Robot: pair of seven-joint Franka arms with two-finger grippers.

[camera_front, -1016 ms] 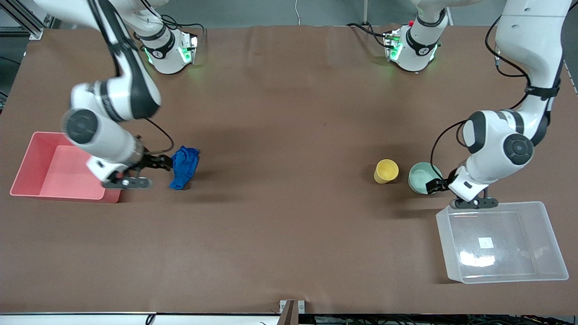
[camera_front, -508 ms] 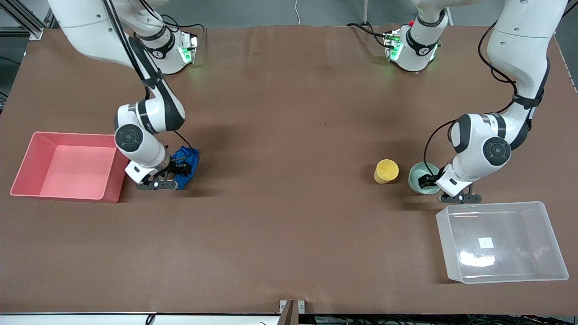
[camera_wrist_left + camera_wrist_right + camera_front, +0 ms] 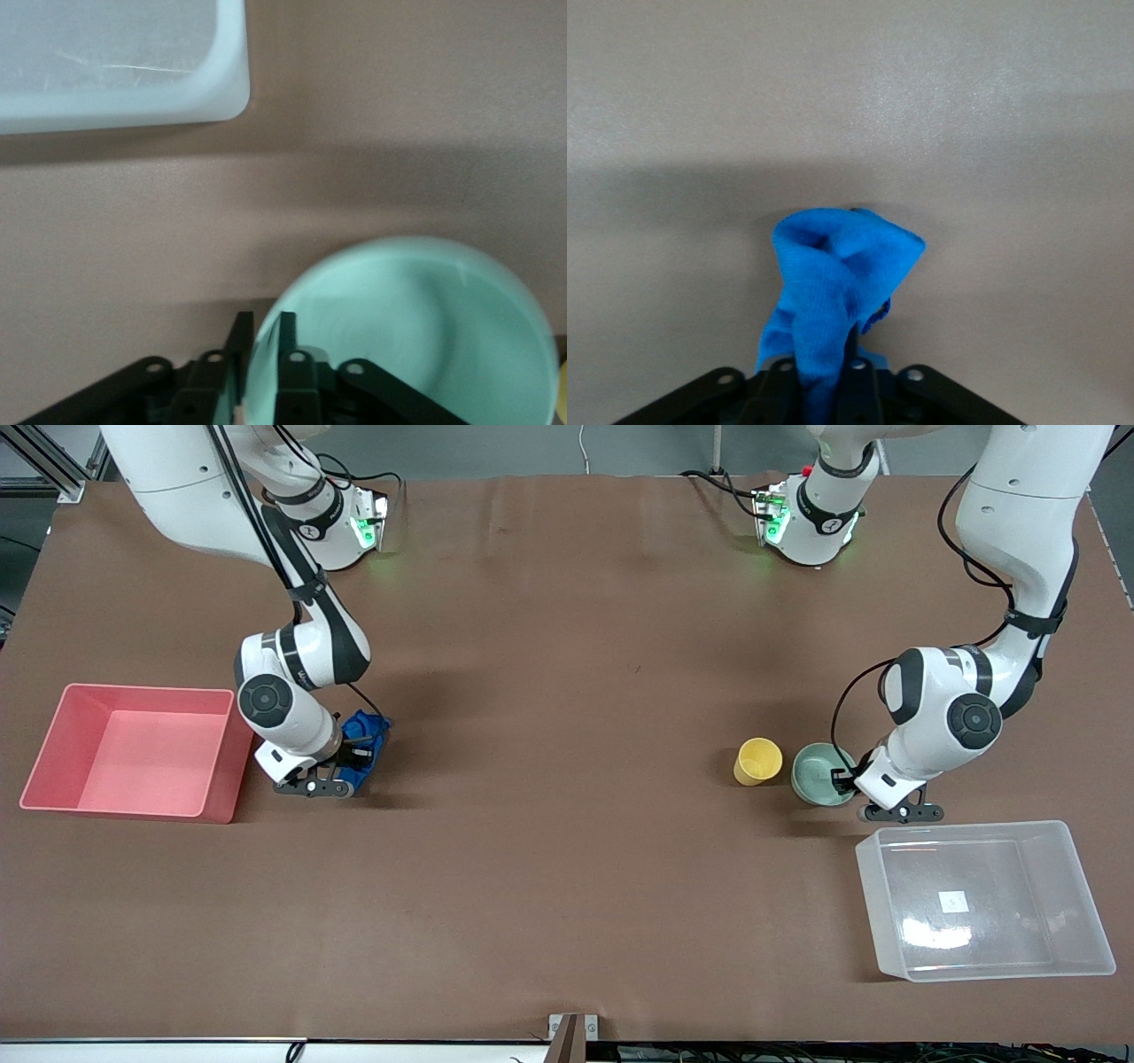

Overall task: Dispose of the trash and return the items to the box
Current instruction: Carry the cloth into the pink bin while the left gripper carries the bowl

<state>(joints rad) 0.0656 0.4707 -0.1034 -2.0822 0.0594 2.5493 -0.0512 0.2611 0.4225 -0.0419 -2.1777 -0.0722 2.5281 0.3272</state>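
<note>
The blue cloth wad lies on the table beside the pink bin. My right gripper is down on it, shut on the cloth, which bunches up between the jaws in the right wrist view. The mint-green bowl sits next to the yellow cup. My left gripper is shut on the bowl's rim, one finger inside and one outside, as the left wrist view shows. The clear box stands nearer the front camera than the bowl, at the left arm's end; its corner shows in the left wrist view.
The pink bin is open and stands at the right arm's end of the table. The brown table top stretches between the two groups of things. The arm bases stand along the table's edge farthest from the front camera.
My right gripper closed in on the blue cloth and settled over it. My left gripper closed on the bowl's rim, and the bowl shifted a little toward the yellow cup.
</note>
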